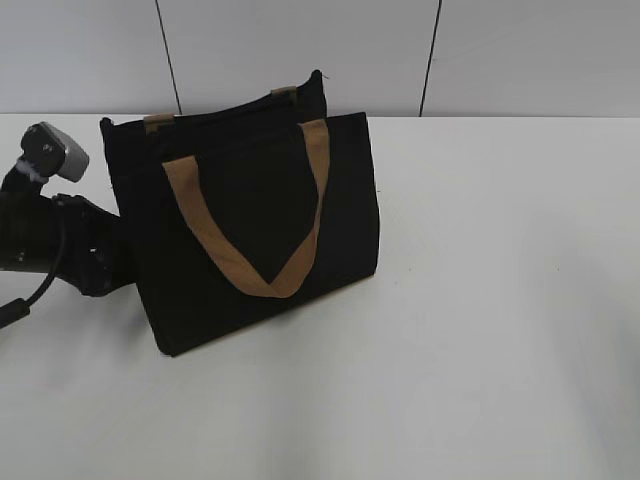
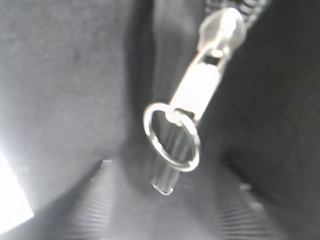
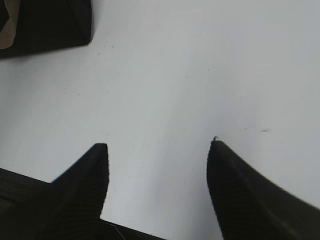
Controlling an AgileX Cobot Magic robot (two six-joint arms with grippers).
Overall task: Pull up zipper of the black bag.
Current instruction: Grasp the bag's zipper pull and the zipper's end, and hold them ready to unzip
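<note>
zipper [image 2: 200,95] pull w/ ring fills left wrist cam, left gripper state can't tell; right gripper [image 3: 157,150] spread wide over table [image 3: 200,75], black bag [image 1: 250,210] upright.

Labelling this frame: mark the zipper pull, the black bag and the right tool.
zipper pull [image 2: 197,87]: left wrist view, on its silver tab.
black bag [image 1: 250,215]: exterior view, front panel between the tan handle straps.
right tool [image 3: 157,150]: right wrist view, midway between the two fingertips.
</note>
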